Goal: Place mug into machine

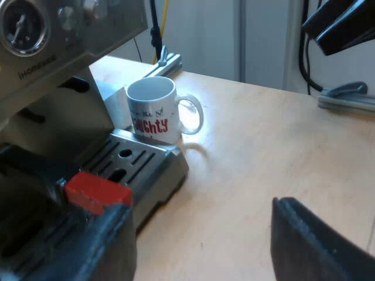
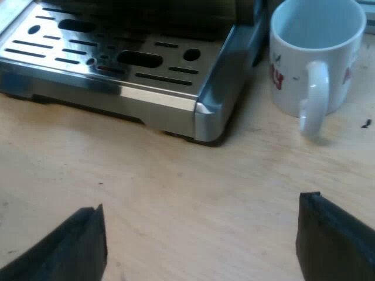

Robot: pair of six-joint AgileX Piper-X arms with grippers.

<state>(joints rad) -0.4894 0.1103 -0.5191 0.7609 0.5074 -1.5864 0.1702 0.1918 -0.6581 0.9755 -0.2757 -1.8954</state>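
A white mug [image 1: 153,109] with red lettering stands upright and empty on the wooden table, just clear of the side of the espresso machine's steel drip tray [image 1: 146,161] near its corner. Its handle points away from the machine. My left gripper [image 1: 199,219] is open, low over the table by the tray's front. One of its fingers [image 1: 88,246] lies close against the holder handle's red end [image 1: 96,192]. My right gripper [image 2: 199,246] is open wide over bare table, short of the mug [image 2: 313,52] and the tray's corner [image 2: 205,111], with nothing between its fingers.
The machine's pressure gauge [image 1: 22,26] sits above the tray. A black part of the other arm [image 1: 340,23] hangs high over the table beyond the mug. A metal rail [image 1: 345,102] runs along the table's edge by the wall. Bare wood [image 1: 275,152] spreads beside the mug.
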